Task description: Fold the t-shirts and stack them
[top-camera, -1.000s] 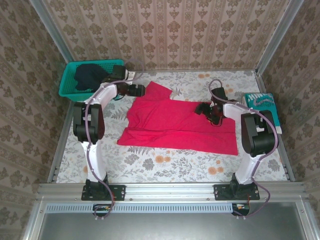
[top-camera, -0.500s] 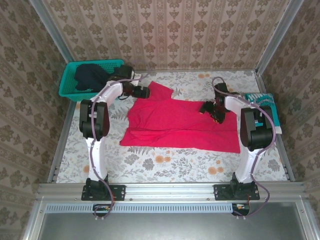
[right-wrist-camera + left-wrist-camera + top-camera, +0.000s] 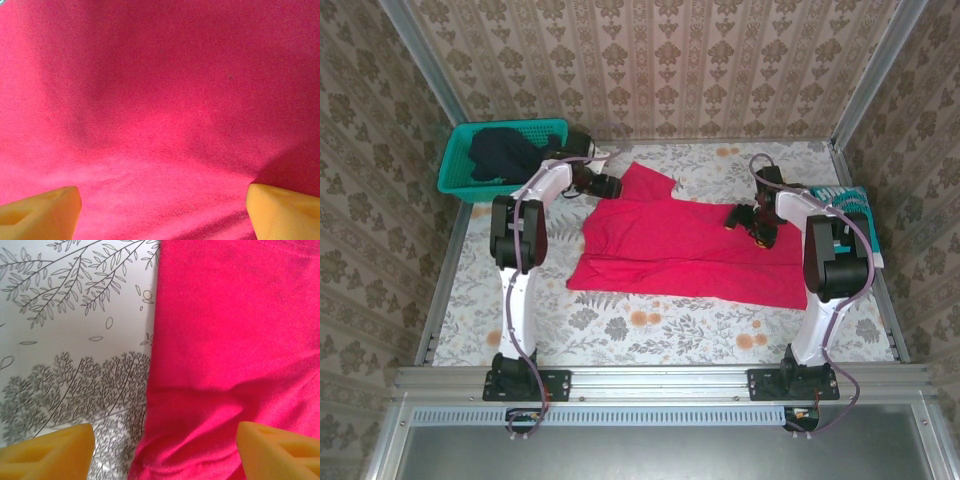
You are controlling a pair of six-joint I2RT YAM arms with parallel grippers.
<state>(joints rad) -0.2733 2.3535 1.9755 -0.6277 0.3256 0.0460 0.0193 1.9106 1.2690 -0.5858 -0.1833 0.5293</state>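
The red-pink t-shirt (image 3: 680,248) lies spread across the middle of the table, one sleeve pointing to the back. My left gripper (image 3: 610,186) stands open at the shirt's back left corner; in the left wrist view its yellow pads (image 3: 47,452) straddle the shirt's edge (image 3: 225,340). Over the shirt's right upper edge, my right gripper (image 3: 738,216) is open too, its pads (image 3: 40,212) wide apart above red cloth (image 3: 160,100). A folded teal t-shirt with white print (image 3: 844,205) rests at the right edge. The dark navy t-shirt (image 3: 500,150) sits in the basket.
The teal plastic basket (image 3: 460,178) stands at the back left corner. The table wears a floral cloth (image 3: 670,325), bare in front of the shirt. Metal rails (image 3: 660,378) run along the near edge, and wallpapered walls close in the back and sides.
Both grippers moved a little to the right, and the red-pink shirt shifted a little to the right with them.
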